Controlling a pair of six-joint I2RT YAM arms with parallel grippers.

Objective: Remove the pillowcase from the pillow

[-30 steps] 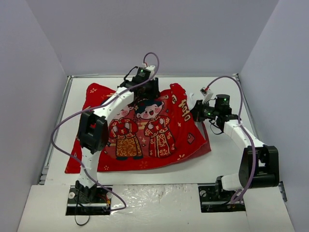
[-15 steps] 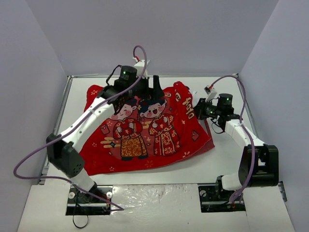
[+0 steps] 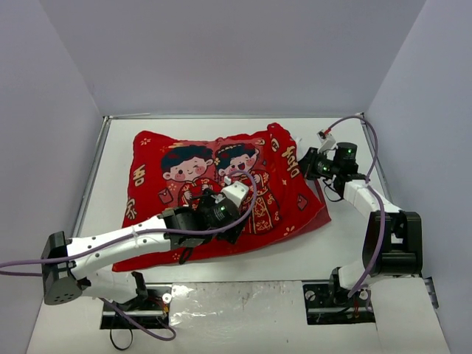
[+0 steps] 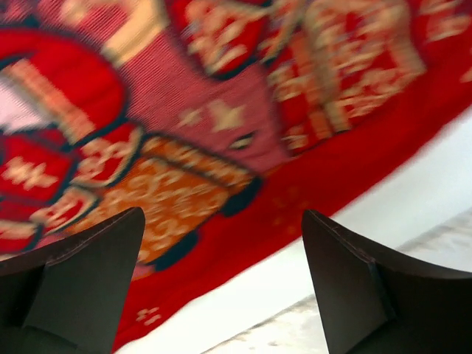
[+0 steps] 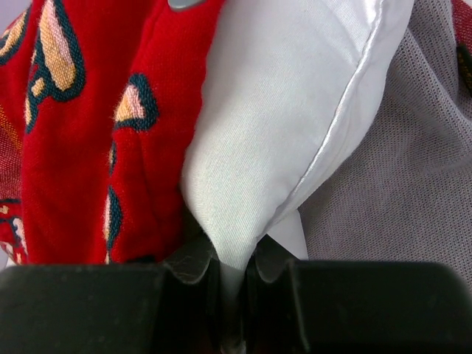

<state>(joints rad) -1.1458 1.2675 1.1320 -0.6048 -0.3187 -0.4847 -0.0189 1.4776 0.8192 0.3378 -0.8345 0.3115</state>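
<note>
Near edge, lower centre of the top view: your left gripper [image 3: 223, 212] hangs over the pillowcase [image 3: 147, 184], by the printed robes. On its wrist view the jaws are spread wide with nothing between them, and only red print and a strip of table [image 4: 413, 192] lie below.

Centre right: the right gripper [image 5: 230, 274] is clenched on a thin white corner of the pillow [image 5: 280, 125]. The corner sticks out of the open end of the pillowcase, with red fabric to its left and grey lining to its right. The rest of the pillow looks to be inside, so removal has barely begun.

Far side, upper left: the closed end lies flat on the table.

Risks:
- The right hold is only a pinch of corner, so a hard pull on the cover may tear it free.
- If your left gripper bites deep, it may catch pillow along with cloth and drag both together.
</note>
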